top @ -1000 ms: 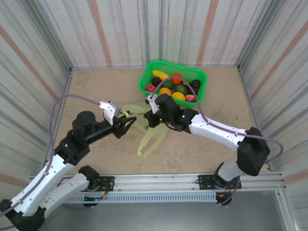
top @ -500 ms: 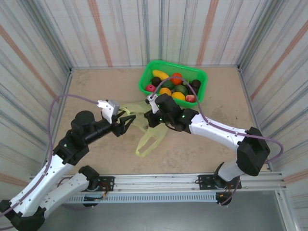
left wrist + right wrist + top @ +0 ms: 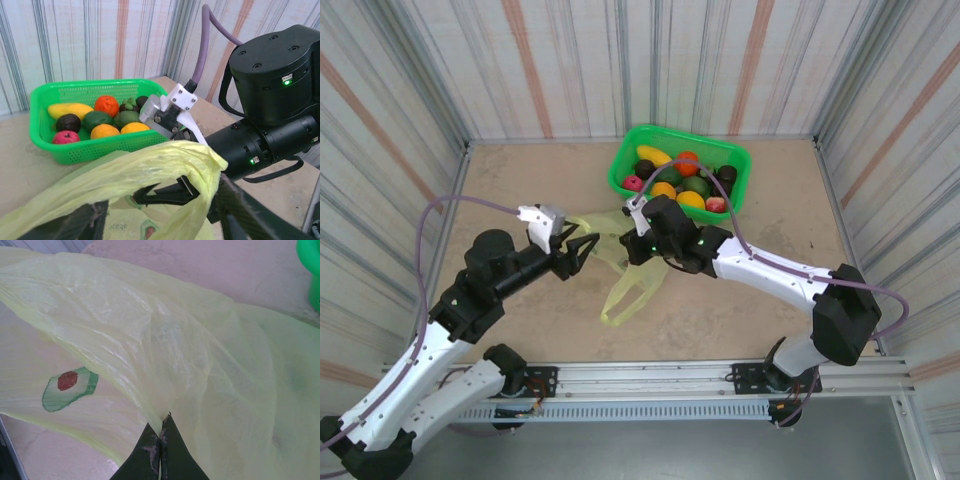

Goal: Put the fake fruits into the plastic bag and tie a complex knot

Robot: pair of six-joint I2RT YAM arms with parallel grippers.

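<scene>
The plastic bag [image 3: 632,288], thin yellow-green with avocado prints, hangs crumpled over the table between the two arms. My right gripper [image 3: 632,256] is shut on a fold of the bag [image 3: 175,340], its dark fingertips [image 3: 161,432] pressed together. In the left wrist view the right gripper [image 3: 144,195] shows under a raised fold of the bag [image 3: 125,172]. My left gripper [image 3: 584,250] is open at the bag's left edge, and the fold hangs between its spread fingers [image 3: 240,210]. The fake fruits [image 3: 680,180] all sit in the green basket [image 3: 617,172].
The green basket [image 3: 90,145] stands at the back, just beyond the bag, with the fruits [image 3: 107,120] heaped in it. Striped walls close in the table on three sides. Bare tabletop lies to the left and right of the bag.
My left gripper has shifted slightly up and away, and its fingers stand a little wider. The bag's lower end has slid a little left. The right gripper holds still.
</scene>
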